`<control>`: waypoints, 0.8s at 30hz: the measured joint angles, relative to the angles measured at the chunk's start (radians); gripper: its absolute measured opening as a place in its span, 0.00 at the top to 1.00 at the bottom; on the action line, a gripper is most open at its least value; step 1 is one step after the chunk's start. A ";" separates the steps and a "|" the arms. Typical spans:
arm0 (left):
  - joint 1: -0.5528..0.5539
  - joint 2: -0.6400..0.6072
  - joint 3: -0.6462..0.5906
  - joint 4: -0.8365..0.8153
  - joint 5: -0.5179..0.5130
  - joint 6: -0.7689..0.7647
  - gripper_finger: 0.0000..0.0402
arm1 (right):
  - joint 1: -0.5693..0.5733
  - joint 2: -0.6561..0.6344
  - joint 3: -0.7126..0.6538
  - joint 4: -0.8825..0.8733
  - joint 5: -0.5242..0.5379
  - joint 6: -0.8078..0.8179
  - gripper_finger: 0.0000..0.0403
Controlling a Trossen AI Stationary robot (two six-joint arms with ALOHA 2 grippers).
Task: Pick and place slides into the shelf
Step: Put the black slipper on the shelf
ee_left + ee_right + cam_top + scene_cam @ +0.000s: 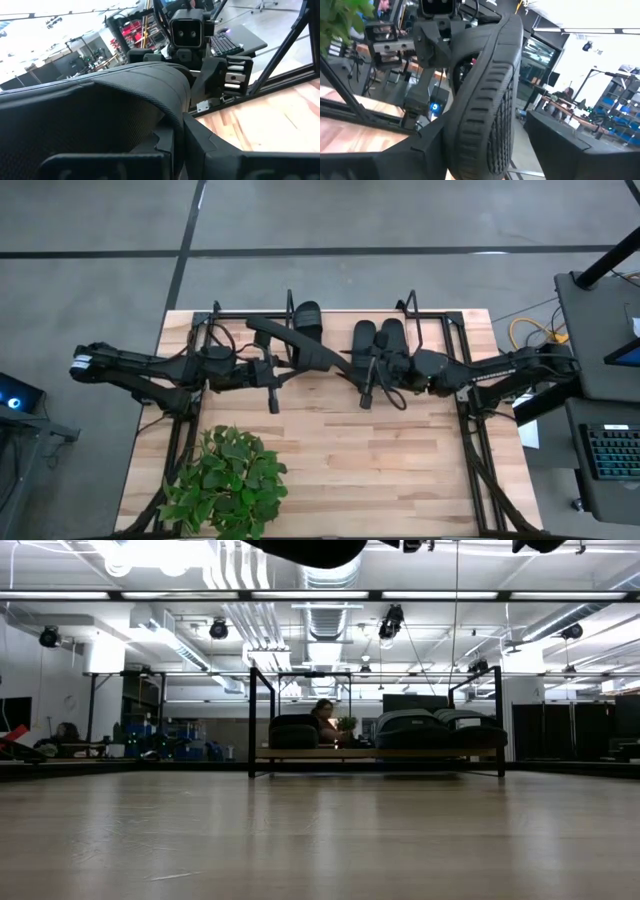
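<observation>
One black slide hangs in the air between my two arms, in front of the shelf at the table's far edge. In the low view only its underside shows, at the top. My left gripper is shut on it from the left. My right gripper is open, and its fingers stand on either side of the slide's right end. I cannot tell whether they touch it. Three more slides rest with their soles on the shelf's board. My left gripper is shut on the edge of the slide's wide textured strap, partway along the slide. The fingers pinch a thin edge there, mostly hidden by the strap. They come level from the table's left. The slide is lifted clear, turned on its side, reaching toward the right arm.
A potted green plant stands at the table's near left. Black arm-mount frames run along both sides. Bare wood lies in the middle and near right. A person sits in the room beyond the shelf.
</observation>
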 joint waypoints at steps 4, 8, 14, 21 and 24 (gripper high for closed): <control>0.000 -0.005 0.000 0.003 0.001 0.004 1.00 | -0.002 -0.002 0.009 -0.013 -0.002 0.006 0.53; 0.001 -0.009 -0.002 0.000 0.015 0.004 1.00 | -0.002 -0.006 0.010 -0.028 0.007 -0.016 0.77; 0.000 -0.008 -0.002 -0.001 0.024 0.009 0.93 | -0.002 -0.015 0.011 -0.045 0.088 -0.023 0.91; -0.001 -0.009 -0.003 0.017 0.034 0.160 0.75 | -0.003 -0.137 0.007 -0.133 0.197 -0.016 0.91; -0.003 -0.011 0.004 0.021 0.037 0.218 0.67 | -0.004 -0.221 0.005 -0.216 0.232 0.006 0.91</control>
